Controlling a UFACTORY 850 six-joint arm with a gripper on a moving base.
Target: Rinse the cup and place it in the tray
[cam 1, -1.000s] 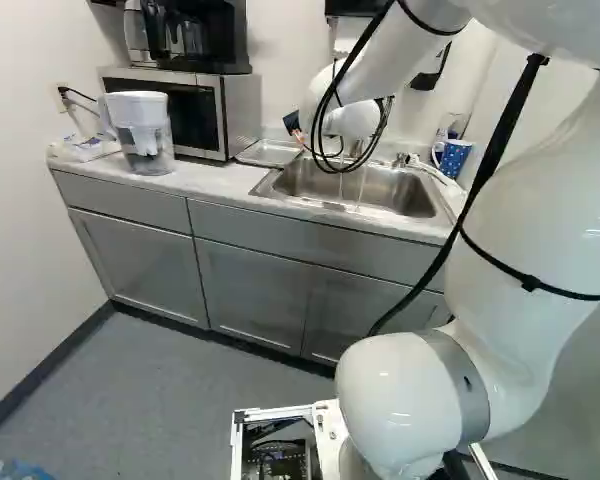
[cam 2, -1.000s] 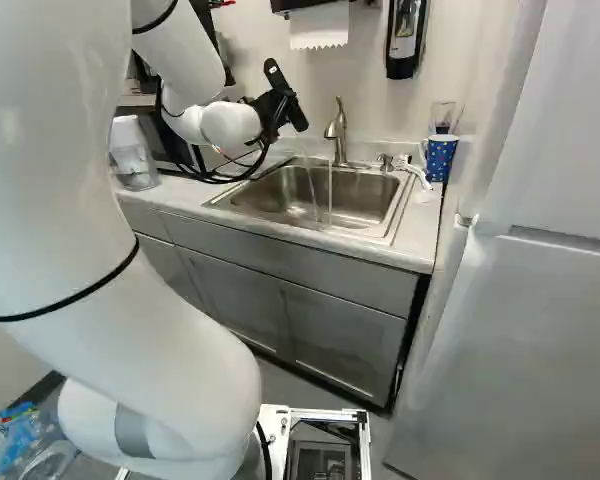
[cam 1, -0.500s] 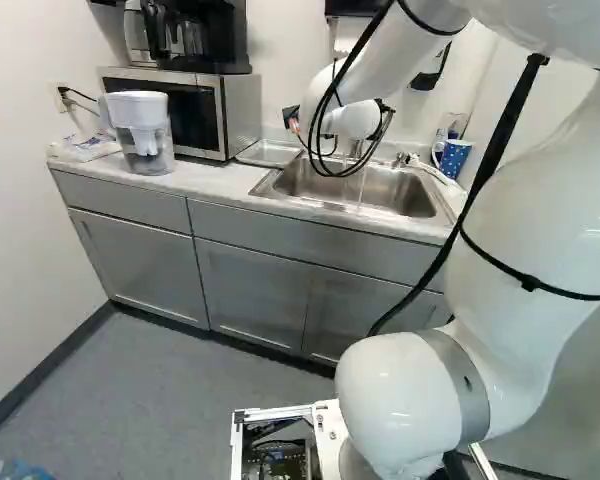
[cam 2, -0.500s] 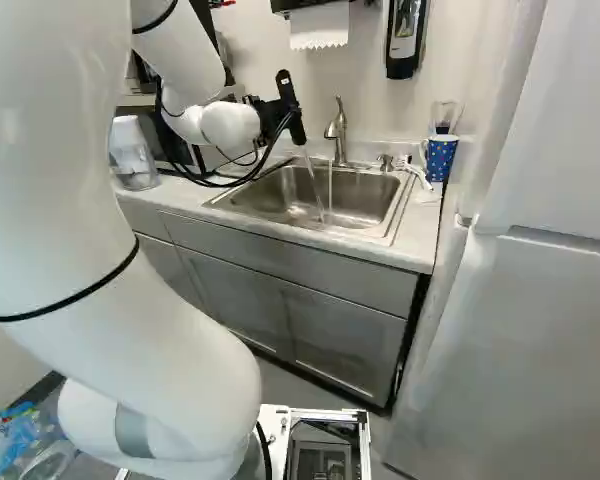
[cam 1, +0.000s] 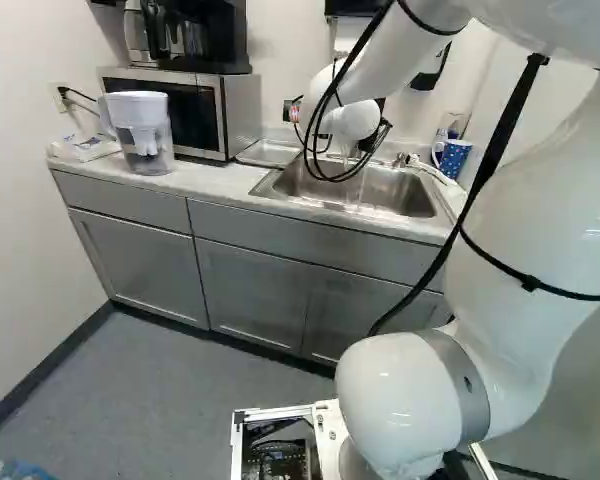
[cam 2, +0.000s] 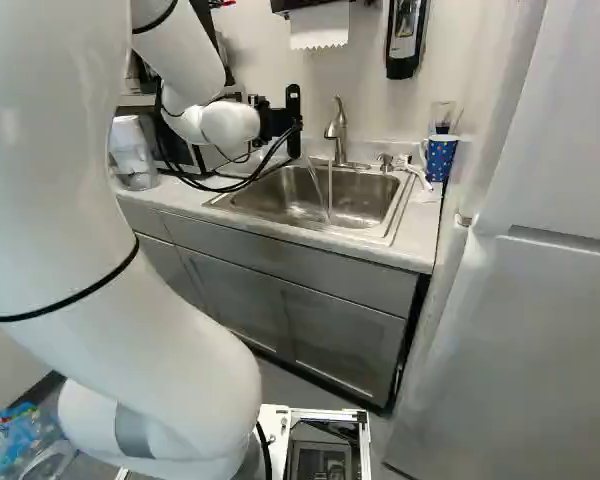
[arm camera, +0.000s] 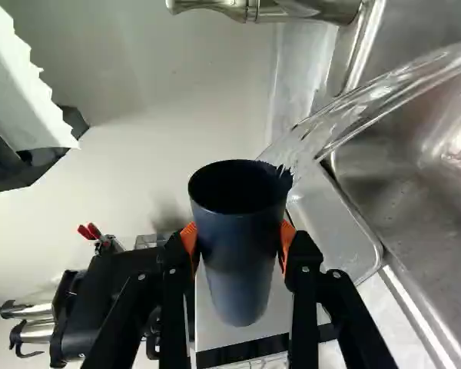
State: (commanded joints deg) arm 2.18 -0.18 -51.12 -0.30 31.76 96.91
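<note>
Noting surroundings first: sink (cam 2: pixel 280 203) set in the counter (cam 2: pixel 416 228), faucet (cam 2: pixel 339 135) standing at its back edge with water running straight down. Faucet is the nearest upright obstacle, close beside the gripper (cam 2: pixel 277 121). Shallow metal tray (cam 1: pixel 263 153) lies on the counter between sink and microwave (cam 1: pixel 238 112); coffee maker (cam 1: pixel 207 40) sits on top of the microwave. Water pitcher (cam 1: pixel 141 135) stands in front of it, near the counter's far left end in the left base view. Black cables (cam 2: pixel 242 184) loop from the arm (cam 2: pixel 170 330) near the sink rim. Dotted mug (cam 2: pixel 441 157) is on the other side of the sink, near the fridge (cam 2: pixel 510 340). Paper towel (cam 2: pixel 319 27) and soap dispenser (cam 2: pixel 404 40) hang on the wall above.

Cup (arm camera: pixel 241 254): dark blue, plain, slightly tapered, inside very dark. Held over the sink's edge, between both orange pads (arm camera: pixel 286 240), which press it from two sides. It is tipped on its side; a clear stream (arm camera: pixel 369 100) runs off the rim into the sink.
</note>
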